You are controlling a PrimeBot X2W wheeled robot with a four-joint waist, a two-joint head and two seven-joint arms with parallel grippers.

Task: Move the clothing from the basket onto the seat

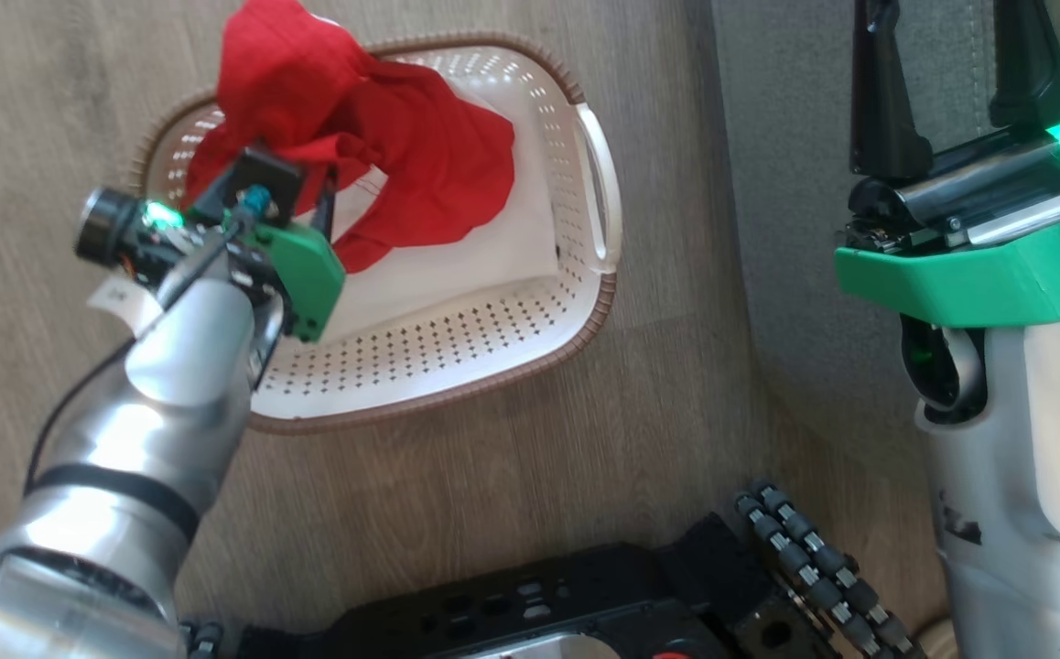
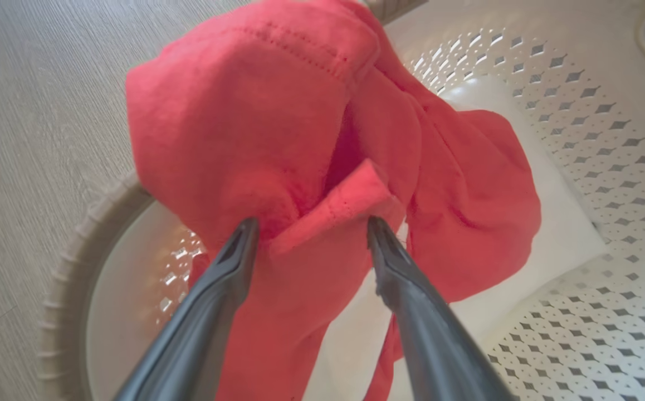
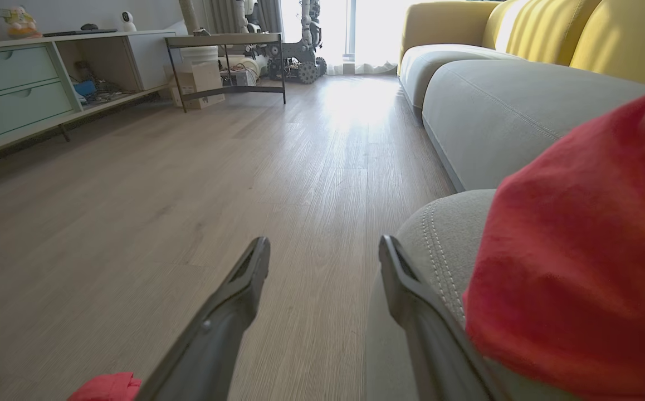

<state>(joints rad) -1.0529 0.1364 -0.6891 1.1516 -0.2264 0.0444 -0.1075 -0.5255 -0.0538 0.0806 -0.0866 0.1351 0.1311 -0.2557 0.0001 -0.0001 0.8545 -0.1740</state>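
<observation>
The cream basket (image 1: 493,375) stands on the wood floor. Red clothing (image 1: 374,119) lies bunched inside it and drapes over its far left rim. My left gripper (image 1: 315,188) reaches down into the basket. Seen from the left wrist, that gripper (image 2: 311,228) is open, its fingers astride a fold of the red clothing (image 2: 278,128), near the basket rim (image 2: 72,278). My right gripper (image 1: 951,55) hangs open over the grey seat (image 1: 795,183). From the right wrist, the open gripper (image 3: 322,248) holds nothing, and another red garment (image 3: 578,267) lies on the seat (image 3: 512,111).
A white cloth (image 1: 484,256) covers the basket's bottom. My dark base (image 1: 585,604) sits just in front of the basket. Across the wood floor (image 3: 189,184) stand a drawer cabinet (image 3: 16,83) and a metal-framed table (image 3: 228,44). Yellow back cushions (image 3: 578,33) line the seat.
</observation>
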